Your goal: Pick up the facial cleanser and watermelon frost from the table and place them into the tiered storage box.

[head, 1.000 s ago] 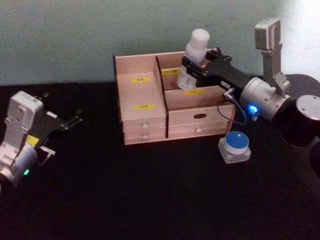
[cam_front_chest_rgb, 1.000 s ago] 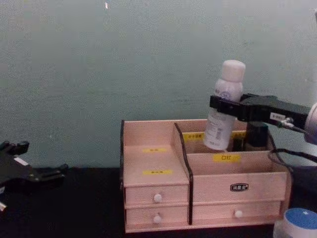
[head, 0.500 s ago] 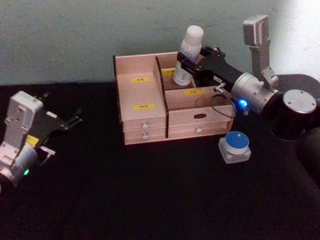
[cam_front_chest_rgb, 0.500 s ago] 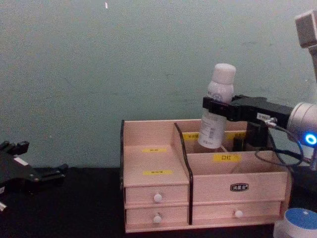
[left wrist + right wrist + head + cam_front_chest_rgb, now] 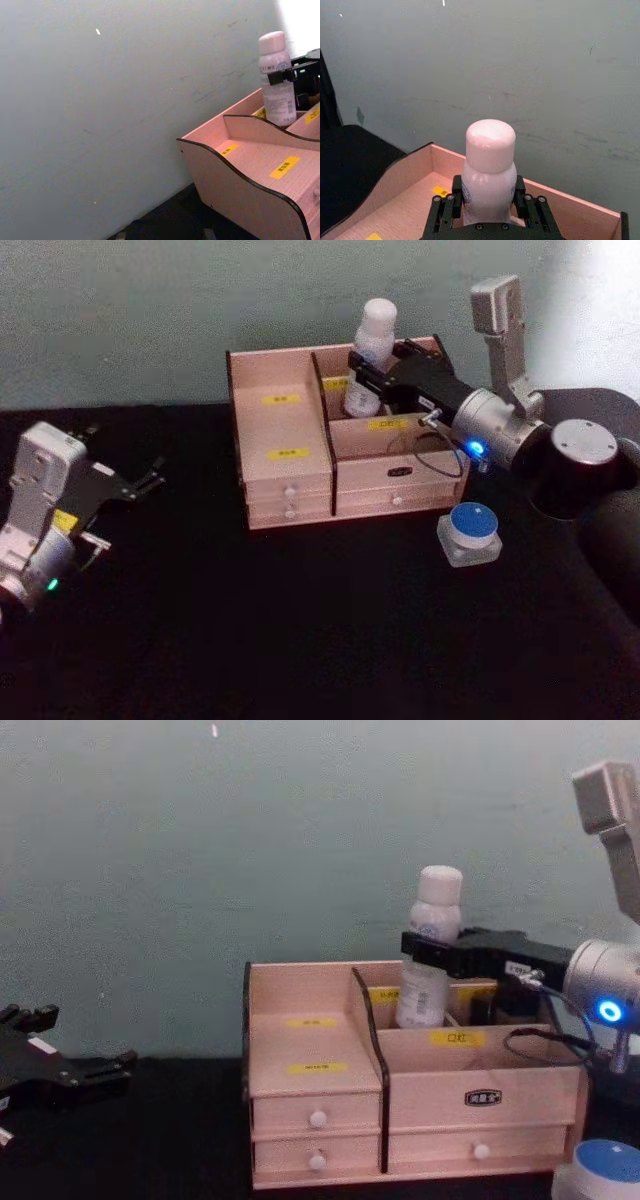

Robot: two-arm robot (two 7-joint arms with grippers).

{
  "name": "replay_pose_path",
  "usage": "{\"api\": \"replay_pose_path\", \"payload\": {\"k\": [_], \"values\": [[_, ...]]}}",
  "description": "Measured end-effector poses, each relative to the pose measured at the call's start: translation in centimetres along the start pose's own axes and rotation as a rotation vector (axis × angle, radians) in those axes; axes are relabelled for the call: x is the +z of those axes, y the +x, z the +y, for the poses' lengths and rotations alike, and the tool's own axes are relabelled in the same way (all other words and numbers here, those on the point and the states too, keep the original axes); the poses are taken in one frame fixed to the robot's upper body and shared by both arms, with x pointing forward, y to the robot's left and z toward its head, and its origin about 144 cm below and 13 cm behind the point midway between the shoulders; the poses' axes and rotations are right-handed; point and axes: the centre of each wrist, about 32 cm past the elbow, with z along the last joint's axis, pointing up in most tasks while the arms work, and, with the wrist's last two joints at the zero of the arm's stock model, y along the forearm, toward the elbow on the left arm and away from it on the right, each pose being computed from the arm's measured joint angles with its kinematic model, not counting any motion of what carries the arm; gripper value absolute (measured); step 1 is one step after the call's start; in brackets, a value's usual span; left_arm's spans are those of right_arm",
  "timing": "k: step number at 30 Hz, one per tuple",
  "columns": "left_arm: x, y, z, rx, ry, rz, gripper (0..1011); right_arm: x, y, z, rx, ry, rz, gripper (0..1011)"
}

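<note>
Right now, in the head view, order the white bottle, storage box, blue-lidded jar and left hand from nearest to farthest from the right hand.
1. White bottle: gripped in the right hand.
2. Tiered storage box: directly beneath it.
3. Blue-lidded jar: on the table, front right of the box.
4. Left hand: far left, open.
</note>
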Motion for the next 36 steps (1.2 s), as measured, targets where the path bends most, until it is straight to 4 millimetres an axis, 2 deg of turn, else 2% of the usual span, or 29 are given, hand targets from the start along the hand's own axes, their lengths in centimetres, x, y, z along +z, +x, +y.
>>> {"api": "replay_pose_path", "payload": {"k": [36], "values": [[0.0, 0.0, 0.0, 0.000, 0.000, 0.000, 1001, -1.9, 0.3, 1.3, -0.004, -0.104, 0.026, 594]]}}
